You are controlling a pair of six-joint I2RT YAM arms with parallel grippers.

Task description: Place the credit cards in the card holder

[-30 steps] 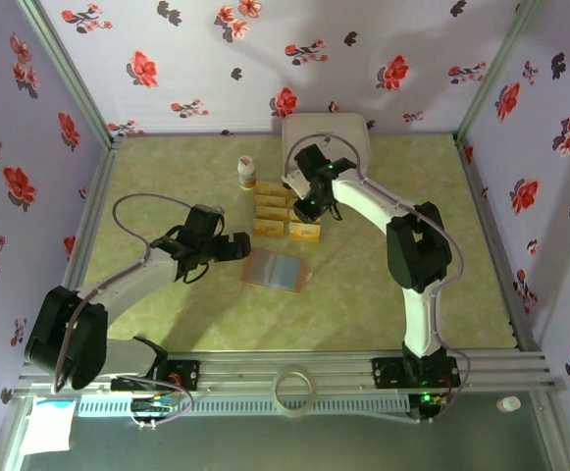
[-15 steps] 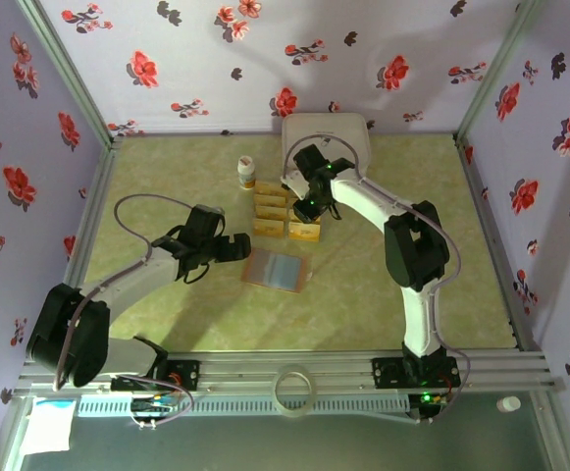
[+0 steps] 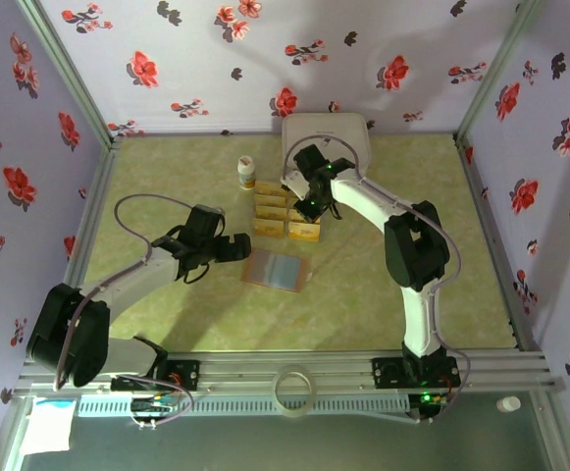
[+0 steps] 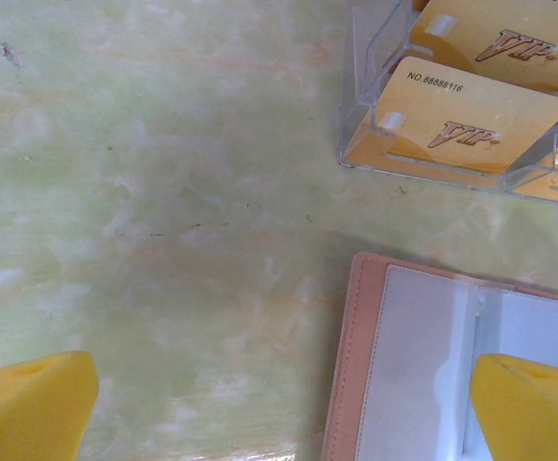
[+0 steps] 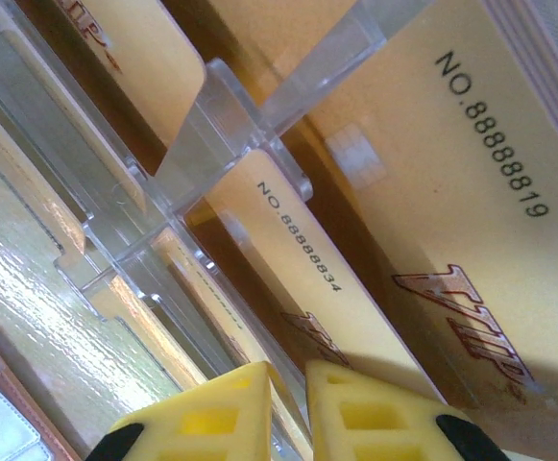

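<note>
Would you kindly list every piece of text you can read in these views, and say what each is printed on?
"NO.88888819" and "VIP": large gold card, right wrist view.
"NO.88888834": next gold card beside it.
"NO 88888116", last digits unsure, and "VIP": front gold card, left wrist view.
"VIP": rear gold card behind it.
bottle label, top view: too small to read.

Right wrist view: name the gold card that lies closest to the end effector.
The card printed NO.88888834: it runs straight down to the right end effector fingertips. The card printed NO.88888819 sits farther up and right.
</note>
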